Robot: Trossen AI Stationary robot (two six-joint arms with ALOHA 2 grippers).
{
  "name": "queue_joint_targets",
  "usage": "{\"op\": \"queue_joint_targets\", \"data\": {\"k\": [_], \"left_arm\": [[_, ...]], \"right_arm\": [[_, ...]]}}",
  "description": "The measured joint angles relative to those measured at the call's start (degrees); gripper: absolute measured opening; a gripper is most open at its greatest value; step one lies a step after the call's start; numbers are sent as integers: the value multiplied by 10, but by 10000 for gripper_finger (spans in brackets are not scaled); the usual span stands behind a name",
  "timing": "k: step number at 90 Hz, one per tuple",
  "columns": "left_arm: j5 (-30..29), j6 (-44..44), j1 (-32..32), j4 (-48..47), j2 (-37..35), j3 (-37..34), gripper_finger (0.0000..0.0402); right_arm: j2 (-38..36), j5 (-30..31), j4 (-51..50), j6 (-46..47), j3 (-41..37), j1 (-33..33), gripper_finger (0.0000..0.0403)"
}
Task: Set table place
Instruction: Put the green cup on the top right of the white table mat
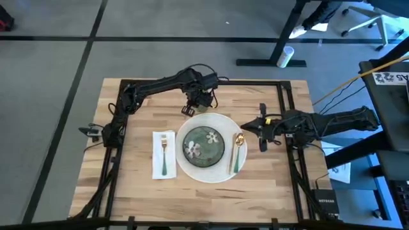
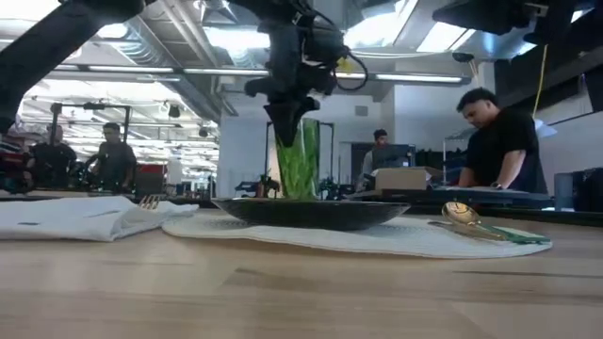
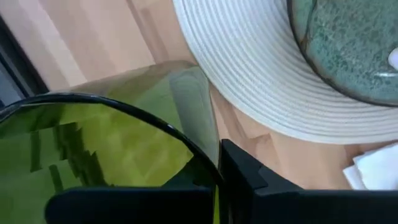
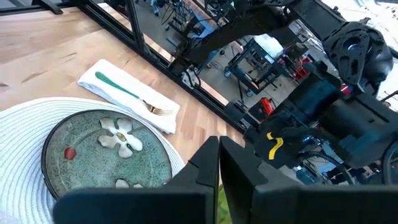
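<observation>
Only the low view shows that the left gripper comes down from above onto a tall green translucent glass, its fingers clamped on the rim, the glass standing upright behind the dishes; in the high view that gripper sits just off the far-left edge of the round white woven placemat and the glass itself is too hidden under the arm to make out. The left wrist view brings the green glass up close, its dark rim curving past one black finger, with the placemat's ribbed edge just beyond it. The right gripper hovers beside the placemat's other side, its fingers drawn together in its own wrist view and holding nothing. Next to it on the placemat lies a gold spoon with a green handle, which the low view shows resting flat on the mat's edge. The dark green speckled ceramic plate in the middle of the placemat holds a white flower-shaped piece and a small red bit, seen most closely from the right wrist. Beyond the plate a folded white napkin carries a gold fork with a green handle. All rests on the large light-wood butcher-block table beneath both grippers.
</observation>
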Motion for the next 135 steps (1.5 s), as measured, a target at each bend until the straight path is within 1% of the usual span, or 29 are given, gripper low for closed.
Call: {"op": "queue_joint_targets", "data": {"k": [22,39,63,72,85,112,135], "left_arm": [[0,6,0,-2,2,0,0],[18,4,2,-19,2,0,0],[19,4,2,-18,2,-1,0],[18,-10,2,-8,2,-1,0],[5,-19,2,0,2,-1,1],[3,-25,0,1,2,-1,38],[3,-55,0,5,2,-1,78]], "right_arm": [[0,0,0,0,0,0,0],[0,0,1,0,0,0,0],[0,0,1,0,0,0,0],[0,0,1,0,0,0,0],[0,0,-3,0,0,0,0],[0,0,-5,2,0,0,0],[0,0,-7,2,0,0,0]]}}
